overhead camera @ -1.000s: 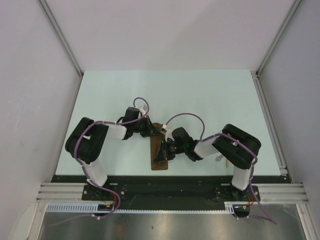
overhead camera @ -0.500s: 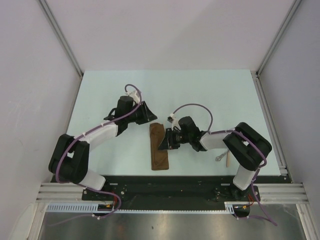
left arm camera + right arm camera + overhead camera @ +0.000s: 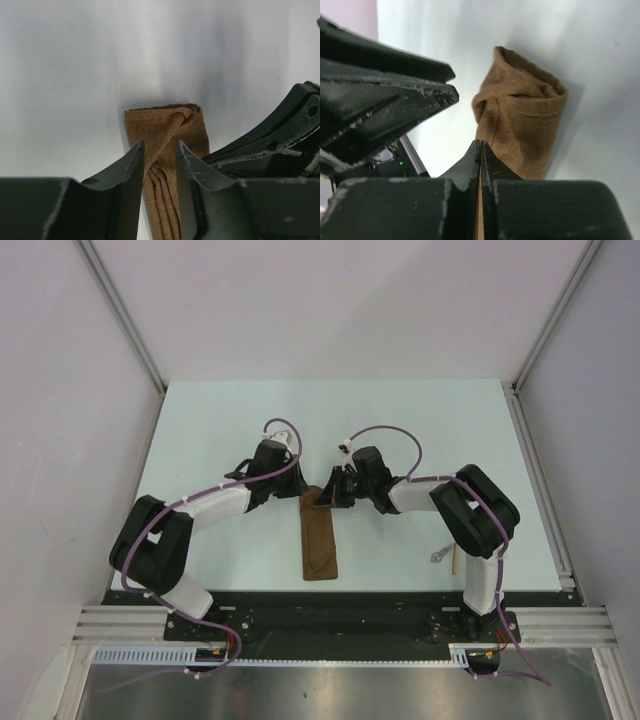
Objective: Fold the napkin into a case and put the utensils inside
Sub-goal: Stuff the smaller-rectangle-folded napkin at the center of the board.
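Napkin (image 3: 320,545), folded narrow (right pincer (image 3: 480,145) seemingly empty, just above it).

From here the napkin (image 3: 165,125) reads as matt brown cloth with a fine, even weave. It looks soft, and its folded layers show as ridges along the edge. The worktop (image 3: 400,420) is pale and smooth, with a dull sheen and no visible grain. My left pincer (image 3: 160,145) and right pincer (image 3: 480,145) are matt black, plastic by the look, with pale scuffs and scratches along the finger edges. Near right, the utensils (image 3: 446,558) show a small glint of bare metal and a matt tan handle; I can't tell its material. The arms (image 3: 215,504) wear smooth black and white casings. The near rail (image 3: 340,622) is ribbed, silvery metal.
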Controlling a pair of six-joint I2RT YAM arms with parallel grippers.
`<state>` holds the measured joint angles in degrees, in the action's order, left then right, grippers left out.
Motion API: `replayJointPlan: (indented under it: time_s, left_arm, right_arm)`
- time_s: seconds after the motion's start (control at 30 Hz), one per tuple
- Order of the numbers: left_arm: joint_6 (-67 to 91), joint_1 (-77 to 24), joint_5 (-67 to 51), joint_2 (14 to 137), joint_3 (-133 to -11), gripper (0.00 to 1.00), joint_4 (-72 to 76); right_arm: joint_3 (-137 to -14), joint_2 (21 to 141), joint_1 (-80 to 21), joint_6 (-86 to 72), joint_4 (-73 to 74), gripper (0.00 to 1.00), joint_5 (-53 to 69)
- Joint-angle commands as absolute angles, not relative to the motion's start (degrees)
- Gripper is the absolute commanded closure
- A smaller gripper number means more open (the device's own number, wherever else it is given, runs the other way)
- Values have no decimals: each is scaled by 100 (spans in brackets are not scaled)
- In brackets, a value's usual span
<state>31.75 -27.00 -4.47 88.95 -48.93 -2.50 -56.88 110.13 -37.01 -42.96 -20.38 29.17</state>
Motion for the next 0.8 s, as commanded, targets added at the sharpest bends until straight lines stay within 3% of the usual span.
replayJointPlan:
  time_s: [0.0, 0.47, 0.77]
  left_arm:
    - [2751, -3102, 490, 9114, -5299, 67, -544]
    - [2689, -3384, 932, 9325, -5317, 76, -607]
    - [2733, -3472, 896, 9237, -5247, 65, -554]
  right_arm:
    - [-5871, 11188, -3726, -4719, -2118, 100, 2549]
    - [-5766, 11390, -3850, -5273, -2461, 100, 2127]
    - [-5792, 11496, -3867, -5326, -2558, 100, 2127]
